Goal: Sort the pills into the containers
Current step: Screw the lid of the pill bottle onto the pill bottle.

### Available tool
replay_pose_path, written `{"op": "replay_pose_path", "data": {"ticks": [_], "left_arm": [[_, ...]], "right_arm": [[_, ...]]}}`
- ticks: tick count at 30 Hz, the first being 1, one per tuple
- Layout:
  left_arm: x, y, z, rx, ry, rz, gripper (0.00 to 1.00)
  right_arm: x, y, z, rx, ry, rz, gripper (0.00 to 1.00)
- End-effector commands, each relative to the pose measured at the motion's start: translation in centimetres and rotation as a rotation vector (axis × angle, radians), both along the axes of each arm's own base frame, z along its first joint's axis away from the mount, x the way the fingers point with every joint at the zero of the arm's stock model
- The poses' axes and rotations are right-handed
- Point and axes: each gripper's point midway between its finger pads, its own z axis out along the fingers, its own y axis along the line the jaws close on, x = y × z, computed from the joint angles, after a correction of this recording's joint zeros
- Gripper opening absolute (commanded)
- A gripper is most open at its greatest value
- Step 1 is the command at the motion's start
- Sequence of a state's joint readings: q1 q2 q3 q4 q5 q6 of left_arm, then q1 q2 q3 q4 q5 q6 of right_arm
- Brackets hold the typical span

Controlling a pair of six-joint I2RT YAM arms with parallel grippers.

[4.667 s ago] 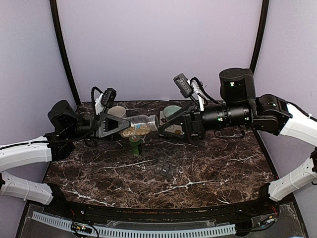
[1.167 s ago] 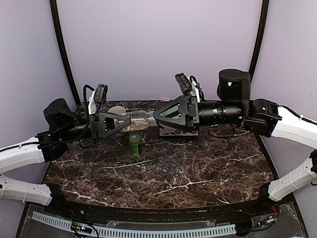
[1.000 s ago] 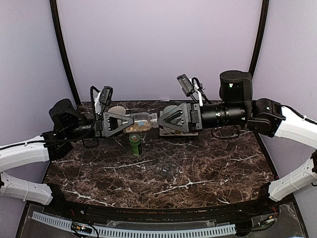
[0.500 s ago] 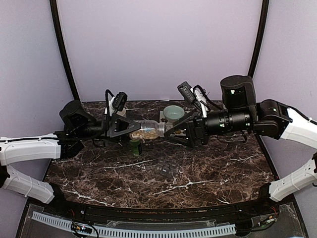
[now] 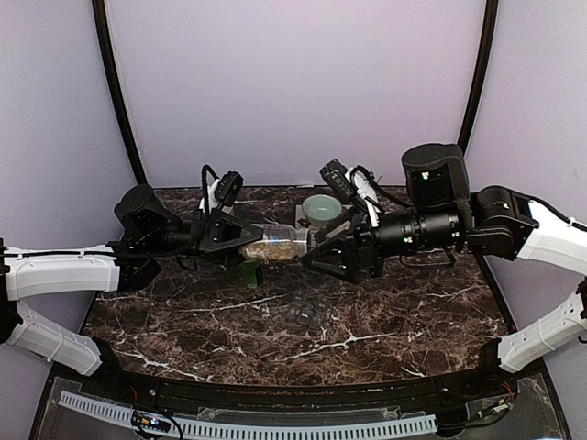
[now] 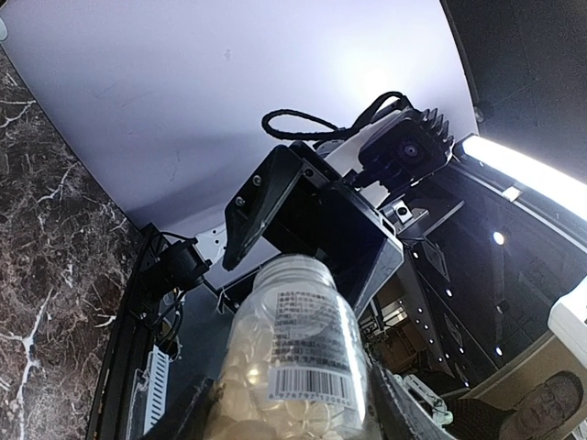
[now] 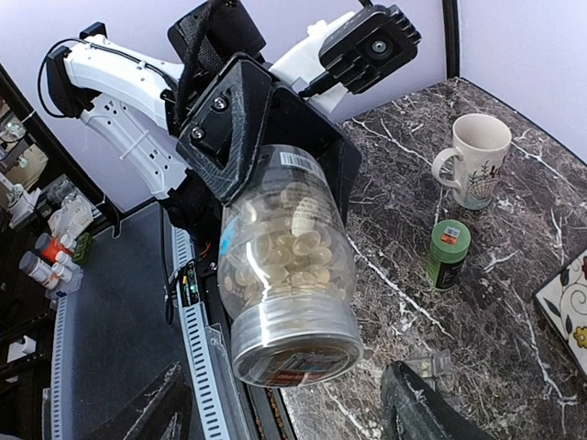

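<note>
A clear bottle [image 5: 275, 245] lies on its side in the air above the table, with my left gripper [image 5: 240, 240] shut on its body. Tan-brown pills [image 7: 295, 246] fill it, and its clear cap [image 7: 295, 341] is on. In the left wrist view the bottle [image 6: 295, 362] sits between my left gripper's [image 6: 289, 417] fingers. My right gripper [image 7: 289, 408] faces the cap end, open, with one finger on each side of the cap and a gap to each. The containers [image 5: 307, 313] lie on the table below, also visible as a strip [image 7: 429, 364] by the right finger.
A green bottle [image 7: 448, 254] stands under the held bottle, and a cream mug [image 7: 477, 158] stands behind it. A pale green bowl [image 5: 321, 209] rests on a patterned plate [image 7: 570, 307] at the back. The marble table [image 5: 394, 312] ends at a dark front rail.
The left gripper carried the bottle rightward and nearer. The right gripper dropped lower, and the cap end now sits between its fingers.
</note>
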State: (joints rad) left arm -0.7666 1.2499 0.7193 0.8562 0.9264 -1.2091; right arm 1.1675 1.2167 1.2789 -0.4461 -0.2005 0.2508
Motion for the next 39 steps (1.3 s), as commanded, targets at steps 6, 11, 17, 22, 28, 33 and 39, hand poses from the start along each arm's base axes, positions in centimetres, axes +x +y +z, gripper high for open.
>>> {"op": "replay_pose_path", "data": {"ticks": [6,11,17,22,28,33,39], "left_arm": [[-0.7,0.2,2.4,-0.062,-0.056,-0.044,0.00],[-0.8,0.2,2.4,-0.060,-0.053,-0.053,0.00],[-0.9,0.2,2.3,-0.059,-0.053,-0.064,0.00],[-1.1,0.2,2.1,-0.056,-0.055,-0.071,0.00],[-1.3,0.2,2.1,-0.057,-0.066,-0.079,0.00],[-1.3,0.3,2.5,-0.075,-0.136,-0.066,0.00],[-1.0,0.7,3.8,-0.127,-0.263,0.007,0.00]], "right_arm": [[0.1,0.8,1.7,0.029,-0.068,0.003,0.70],[0.3,1.1,1.8,0.026,-0.079,0.006,0.68],[0.2,1.6,1.5,0.011,-0.082,0.018,0.63],[0.2,2.0,1.5,0.007,-0.083,0.021,0.45],[0.2,2.3,1.5,0.007,-0.050,0.017,0.10],[-0.1,3.2,1.5,0.009,0.069,0.013,0.05],[-0.3,5.0,2.0,0.050,0.306,-0.016,0.03]]}}
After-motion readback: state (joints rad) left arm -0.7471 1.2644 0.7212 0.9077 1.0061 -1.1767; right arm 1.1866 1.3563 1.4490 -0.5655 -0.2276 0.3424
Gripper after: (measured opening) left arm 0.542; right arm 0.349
